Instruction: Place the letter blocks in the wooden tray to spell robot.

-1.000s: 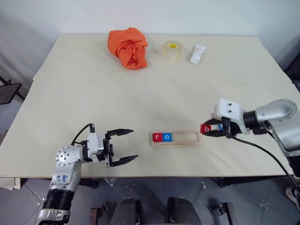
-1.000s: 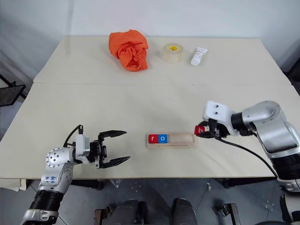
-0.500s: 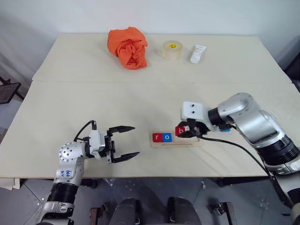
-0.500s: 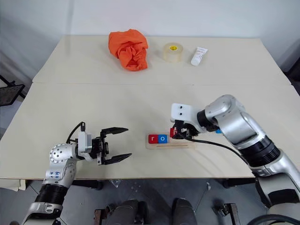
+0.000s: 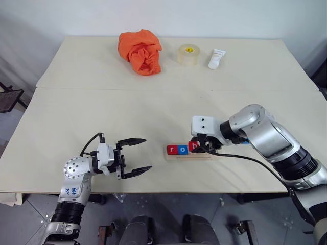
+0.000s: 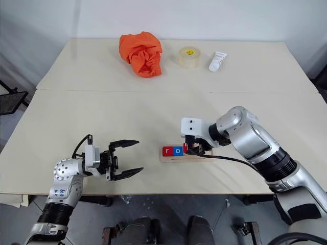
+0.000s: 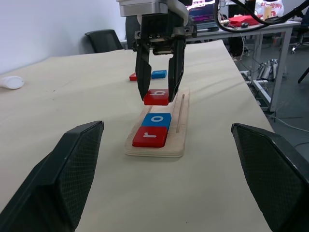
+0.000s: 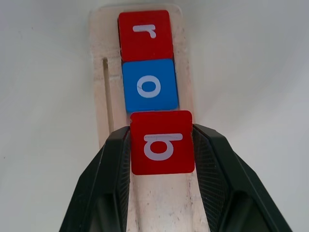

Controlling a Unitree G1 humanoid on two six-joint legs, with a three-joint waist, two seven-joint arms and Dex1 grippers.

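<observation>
Left wrist view: five letter blocks (image 7: 156,96).

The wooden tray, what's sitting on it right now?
On the wooden tray sit a red r block and a blue o block. The right claw holds the red b block just above it.

Pale beige surface (image 5: 102,112), a seam running across it toward the far side. Far edge: crumpled orange cloth (image 5: 139,52), roll of clear tape (image 5: 187,54) and white tube (image 5: 216,58), in a row. Near edge, centre: wooden tray (image 7: 164,130) lies flat. Beyond the tray, one red block (image 7: 133,76) and one blue block (image 7: 159,74) rest directly on the surface, just beside each other.
</observation>
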